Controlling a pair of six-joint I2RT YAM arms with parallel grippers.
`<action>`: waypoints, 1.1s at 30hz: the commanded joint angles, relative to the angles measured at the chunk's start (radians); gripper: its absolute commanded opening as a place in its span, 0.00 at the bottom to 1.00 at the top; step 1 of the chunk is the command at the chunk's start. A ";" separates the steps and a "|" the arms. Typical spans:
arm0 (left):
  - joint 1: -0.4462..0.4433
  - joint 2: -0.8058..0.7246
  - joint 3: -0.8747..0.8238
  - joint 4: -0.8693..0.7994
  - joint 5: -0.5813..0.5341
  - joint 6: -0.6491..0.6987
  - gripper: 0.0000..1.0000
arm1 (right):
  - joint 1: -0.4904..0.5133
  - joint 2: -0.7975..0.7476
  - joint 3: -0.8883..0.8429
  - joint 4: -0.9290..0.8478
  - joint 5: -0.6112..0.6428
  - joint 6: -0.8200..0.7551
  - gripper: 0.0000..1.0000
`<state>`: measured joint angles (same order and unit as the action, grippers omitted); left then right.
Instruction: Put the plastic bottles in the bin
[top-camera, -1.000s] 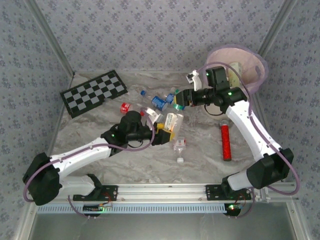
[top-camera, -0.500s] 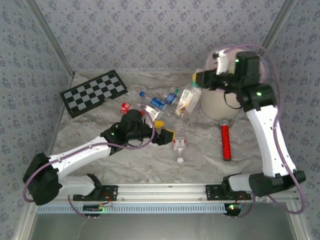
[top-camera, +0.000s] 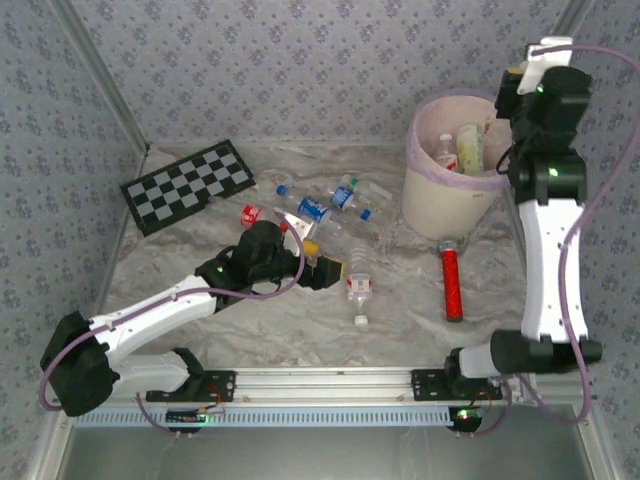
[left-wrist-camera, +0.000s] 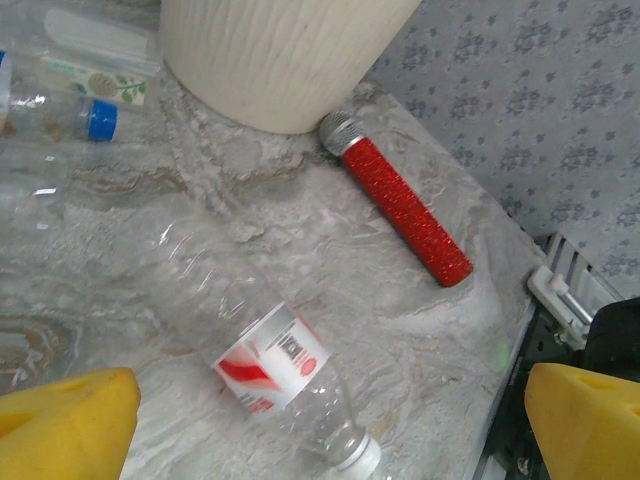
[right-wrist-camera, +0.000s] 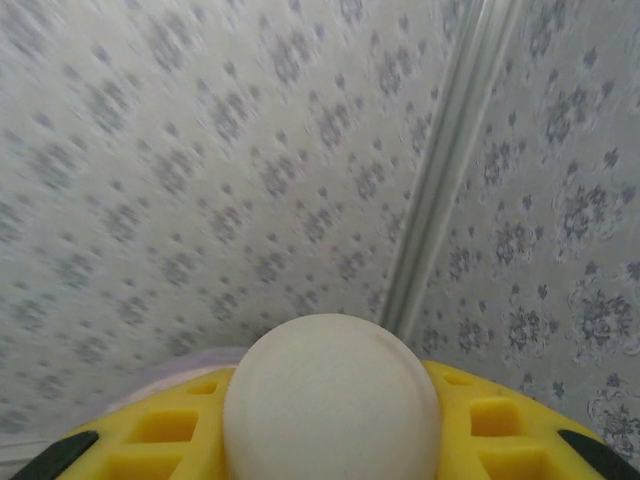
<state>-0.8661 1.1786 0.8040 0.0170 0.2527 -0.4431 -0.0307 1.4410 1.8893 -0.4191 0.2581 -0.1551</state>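
The cream-white bin with its pink liner stands at the back right, with a white-capped bottle inside. My right gripper is raised over the bin's rim, shut on a clear bottle. In the right wrist view that bottle's round cap sits between the yellow fingers. My left gripper is open and low over the table. A clear bottle with a red-and-white label lies beyond its yellow pads. Several more bottles lie mid-table.
A solid red cylinder lies in front of the bin, also close to the bin wall in the left wrist view. A checkerboard lies at the back left. A bottle's white cap lies near the front. Patterned walls enclose the table.
My right arm has swung up and right, carrying the clear bottle from above the table to over the bin. The left arm has barely moved.
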 joint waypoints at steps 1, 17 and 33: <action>-0.005 -0.024 0.002 -0.035 -0.026 -0.020 0.98 | -0.006 0.063 -0.019 0.090 0.094 -0.080 0.00; -0.005 -0.017 -0.002 -0.028 -0.025 -0.015 0.99 | -0.075 0.214 -0.161 -0.096 -0.042 0.060 0.00; -0.005 0.019 0.024 -0.064 -0.001 -0.004 0.99 | -0.072 0.452 0.024 -0.500 -0.163 0.121 0.02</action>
<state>-0.8661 1.1893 0.7956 -0.0345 0.2386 -0.4610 -0.1150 1.8275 1.9385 -0.6525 0.1928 -0.0917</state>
